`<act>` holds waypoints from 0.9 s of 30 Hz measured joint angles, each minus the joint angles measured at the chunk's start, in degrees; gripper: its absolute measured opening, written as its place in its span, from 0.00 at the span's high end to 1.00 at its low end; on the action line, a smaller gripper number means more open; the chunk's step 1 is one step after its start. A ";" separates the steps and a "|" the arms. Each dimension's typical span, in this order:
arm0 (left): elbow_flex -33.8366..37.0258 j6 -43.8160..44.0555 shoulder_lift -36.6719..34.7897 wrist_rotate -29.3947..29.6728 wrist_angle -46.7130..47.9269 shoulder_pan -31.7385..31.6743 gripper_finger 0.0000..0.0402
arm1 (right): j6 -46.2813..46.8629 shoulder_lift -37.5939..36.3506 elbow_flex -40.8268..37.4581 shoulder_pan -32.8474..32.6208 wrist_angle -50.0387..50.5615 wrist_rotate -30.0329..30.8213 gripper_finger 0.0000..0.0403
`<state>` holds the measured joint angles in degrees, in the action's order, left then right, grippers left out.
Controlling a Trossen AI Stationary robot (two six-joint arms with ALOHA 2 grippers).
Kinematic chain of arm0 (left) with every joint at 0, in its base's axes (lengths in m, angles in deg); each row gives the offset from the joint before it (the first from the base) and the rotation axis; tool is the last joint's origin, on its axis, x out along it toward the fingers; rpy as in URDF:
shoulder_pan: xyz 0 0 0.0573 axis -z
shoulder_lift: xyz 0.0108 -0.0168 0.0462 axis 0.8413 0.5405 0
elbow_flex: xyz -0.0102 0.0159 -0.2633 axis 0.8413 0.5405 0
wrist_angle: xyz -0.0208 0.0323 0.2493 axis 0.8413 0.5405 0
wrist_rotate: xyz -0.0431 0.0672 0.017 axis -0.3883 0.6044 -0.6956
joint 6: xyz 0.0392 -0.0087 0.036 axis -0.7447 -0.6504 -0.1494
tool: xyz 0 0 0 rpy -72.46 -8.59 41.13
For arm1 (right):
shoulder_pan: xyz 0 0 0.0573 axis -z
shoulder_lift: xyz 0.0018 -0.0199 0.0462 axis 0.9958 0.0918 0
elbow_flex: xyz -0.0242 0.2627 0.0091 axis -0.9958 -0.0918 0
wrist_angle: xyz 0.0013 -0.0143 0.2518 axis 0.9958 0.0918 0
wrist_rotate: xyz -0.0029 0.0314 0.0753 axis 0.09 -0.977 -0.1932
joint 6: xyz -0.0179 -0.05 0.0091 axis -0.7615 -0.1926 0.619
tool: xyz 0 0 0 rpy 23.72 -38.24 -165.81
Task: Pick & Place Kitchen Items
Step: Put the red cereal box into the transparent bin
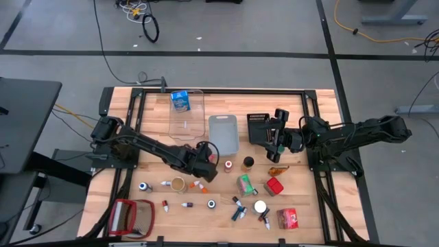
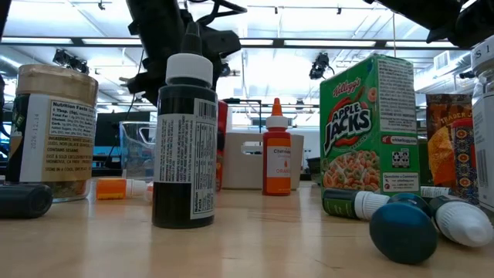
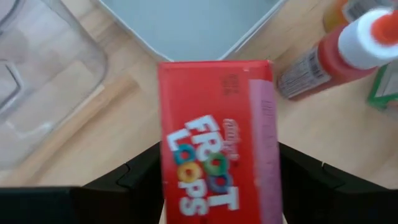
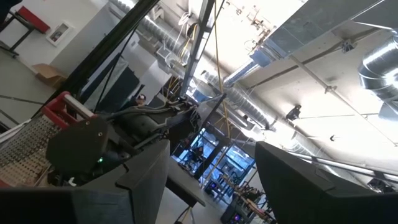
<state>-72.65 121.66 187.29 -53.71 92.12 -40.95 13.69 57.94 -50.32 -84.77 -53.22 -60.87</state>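
On the wooden worktop [image 2: 255, 247], a dark bottle with a white cap [image 2: 185, 139] stands upright near the front. A brown spice jar [image 2: 54, 131] stands at the far left, with a dark capsule-shaped piece [image 2: 23, 199] lying before it. Farther back are an upright orange bottle [image 2: 276, 150] and a pale grey bin [image 2: 243, 161]. A green Apple Jacks carton [image 2: 372, 131] stands right of centre. Small bottles lie on their sides at the right, one with a teal cap [image 2: 403, 228]. A dark arm [image 2: 166, 31] hangs from above.
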 joint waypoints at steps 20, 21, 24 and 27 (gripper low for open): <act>-0.02 -5.38 -3.22 -2.32 0.18 -0.08 0.66 | 0.07 0.00 0.00 -0.01 0.03 -0.02 0.38; -0.02 -5.37 -4.17 -2.28 0.22 -0.11 0.66 | 0.07 0.00 0.00 -0.02 0.04 -0.02 0.38; -0.02 -5.79 -8.12 -1.43 0.62 -0.19 0.64 | 0.07 0.00 0.00 0.00 0.04 -0.02 0.38; -0.07 -5.89 -13.33 0.80 2.71 -0.37 0.62 | 0.07 0.00 0.00 -0.02 0.06 -0.02 0.38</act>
<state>-72.71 115.77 173.97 -52.90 94.83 -41.31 13.76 57.94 -50.32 -84.79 -53.17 -60.88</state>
